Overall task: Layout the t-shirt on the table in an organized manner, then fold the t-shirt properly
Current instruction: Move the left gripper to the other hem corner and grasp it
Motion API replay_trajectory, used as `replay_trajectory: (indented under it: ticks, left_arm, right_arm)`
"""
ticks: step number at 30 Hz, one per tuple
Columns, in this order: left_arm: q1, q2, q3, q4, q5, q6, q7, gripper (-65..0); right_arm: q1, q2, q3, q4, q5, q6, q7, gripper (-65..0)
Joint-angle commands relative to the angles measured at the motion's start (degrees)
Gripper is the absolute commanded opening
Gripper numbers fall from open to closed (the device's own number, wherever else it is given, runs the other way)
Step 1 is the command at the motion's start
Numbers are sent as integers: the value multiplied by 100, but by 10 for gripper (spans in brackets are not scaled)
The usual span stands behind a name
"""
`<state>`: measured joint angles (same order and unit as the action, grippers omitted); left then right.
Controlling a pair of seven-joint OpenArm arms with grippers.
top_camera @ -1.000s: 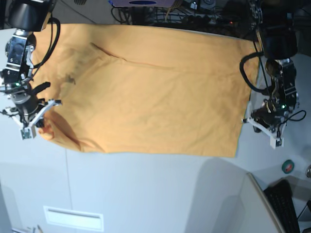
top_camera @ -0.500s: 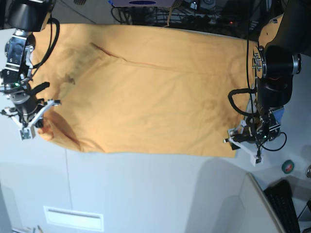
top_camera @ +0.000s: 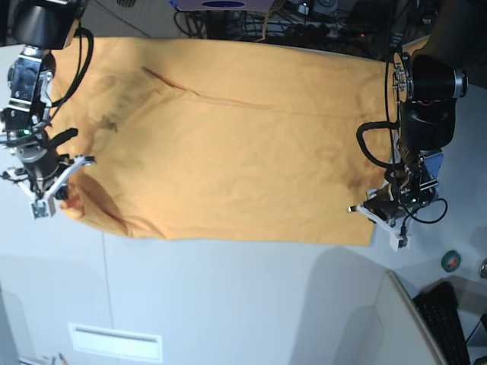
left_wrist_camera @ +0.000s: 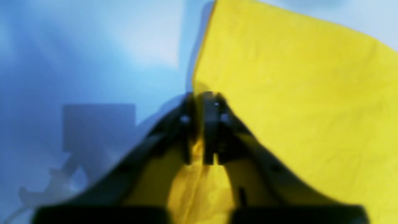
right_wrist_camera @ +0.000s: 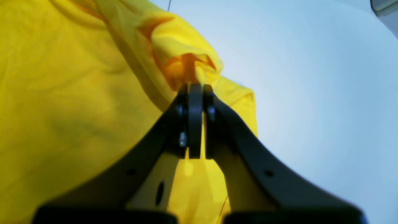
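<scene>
Orange cotton t-shirt [top_camera: 228, 137], short-sleeved and plain on the side facing up, lies spread wide over the pale grey-white table [top_camera: 228, 304], reaching from the table's left edge nearly to its right, with its far side running off toward the back edge. Shallow wrinkles and one long crease cross the cloth.

At the left edge of the table in the base view, the right gripper [right_wrist_camera: 196, 90] has its jaws pressed together on a bunched fold of the shirt at the near left corner of the cloth; its wrist view shows fabric puckered up just above the tips.

Over by the table's right edge, the left gripper [left_wrist_camera: 202, 99] is also pinching cloth, its jaws closed on the shirt's near right corner, with fabric showing between and below the fingers.

With both near corners gripped, the step looks like carrying that near edge over for a fold. To do it well, I'd say both arms should lift together, keep the edge taut between them, and travel evenly so the hem lands straight and no wrinkles get trapped.
</scene>
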<state>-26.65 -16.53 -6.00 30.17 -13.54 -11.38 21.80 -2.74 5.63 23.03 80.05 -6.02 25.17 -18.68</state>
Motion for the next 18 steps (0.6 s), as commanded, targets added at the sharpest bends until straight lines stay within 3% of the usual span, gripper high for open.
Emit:
replay_trajectory:
  ticks: [1,8,18]
  left_arm:
    - [-117,-74,-11,108,22,26,4,-650]
    - [402,-74,-11,1277,49,26,84,-650]
    - [1457,-100,-11,3352,57,26,936,-650]
  right_arm:
    - [94,66,14,114,61,-7,131,-650]
    - [94,66,14,114,61,-7,123,-650]
    - [138,66,14,78,61,-7,123,-650]
